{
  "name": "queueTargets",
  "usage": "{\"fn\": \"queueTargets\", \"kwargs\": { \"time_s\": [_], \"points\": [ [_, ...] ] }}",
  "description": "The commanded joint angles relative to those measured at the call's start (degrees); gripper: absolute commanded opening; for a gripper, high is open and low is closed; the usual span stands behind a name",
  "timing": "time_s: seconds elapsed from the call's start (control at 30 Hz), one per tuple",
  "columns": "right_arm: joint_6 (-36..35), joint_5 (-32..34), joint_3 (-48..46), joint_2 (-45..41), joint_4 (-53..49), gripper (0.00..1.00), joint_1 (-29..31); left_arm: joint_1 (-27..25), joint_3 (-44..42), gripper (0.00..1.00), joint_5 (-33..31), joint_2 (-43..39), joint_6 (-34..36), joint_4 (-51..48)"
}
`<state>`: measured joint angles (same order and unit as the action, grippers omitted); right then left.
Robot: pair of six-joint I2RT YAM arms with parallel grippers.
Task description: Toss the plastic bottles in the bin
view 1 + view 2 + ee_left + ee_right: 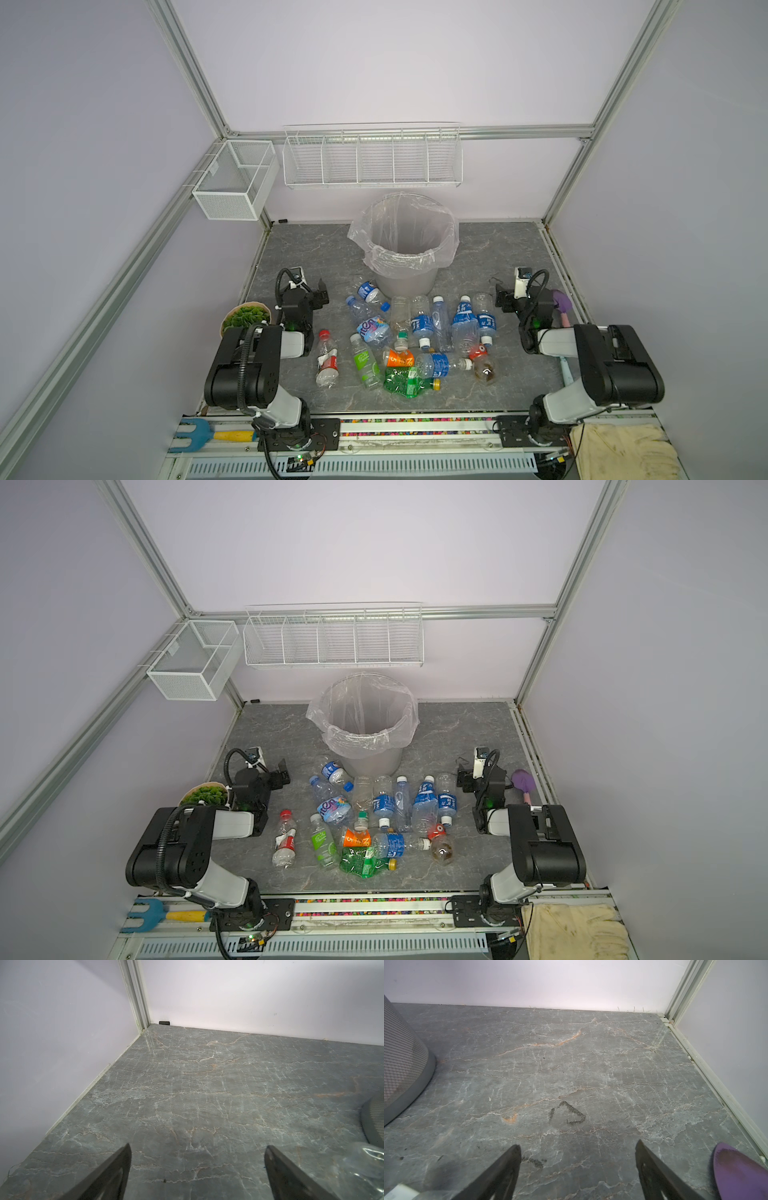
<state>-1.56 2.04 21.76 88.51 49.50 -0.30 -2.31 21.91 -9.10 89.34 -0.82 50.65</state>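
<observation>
At the start, left claw [197, 1148] and right claw [578, 1144] wide, empty; next, likely grab red-label bottle [327, 361] for bin [407, 284].

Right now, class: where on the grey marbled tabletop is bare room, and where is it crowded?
Bare: the back corners either side of the round grey bag-lined bin. Crowded: the middle in front of it, where clear crushed plastic bottles lie packed.

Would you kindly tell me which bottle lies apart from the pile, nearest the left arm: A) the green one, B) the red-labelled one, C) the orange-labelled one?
B: in both top views the red-labelled bottle lies alone, left of the other bottles, beside the left arm.
</observation>
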Motion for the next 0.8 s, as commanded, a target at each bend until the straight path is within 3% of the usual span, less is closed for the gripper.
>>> {"fn": "queueTargets", "kwargs": {
  "time_s": [0.0, 0.67, 0.73, 0.77],
  "points": [
    [-0.73, -0.55, 0.28, -0.88, 0.51, 0.88, -0.40, 0.12, 1.01, 0.99, 0.23, -0.66, -0.05, 0.19],
    [-0.60, -0.24, 0.39, -0.65, 0.28, 0.88, -0.41, 0.14, 1.20, 0.99, 0.30, -0.57, -0.23, -0.12],
    [0.02, 3.00, 0.52, -1.12, -0.35, 0.88, -0.11, 0.18, 1.08, 0.99, 0.25, -0.65, -0.19, -0.04],
    [0.44, 8.06, 0.48, -2.23, -0.27, 0.88, 0.89, 0.20, 1.12, 0.99, -0.13, -0.70, -0.37, 0.06]
  ]
}}
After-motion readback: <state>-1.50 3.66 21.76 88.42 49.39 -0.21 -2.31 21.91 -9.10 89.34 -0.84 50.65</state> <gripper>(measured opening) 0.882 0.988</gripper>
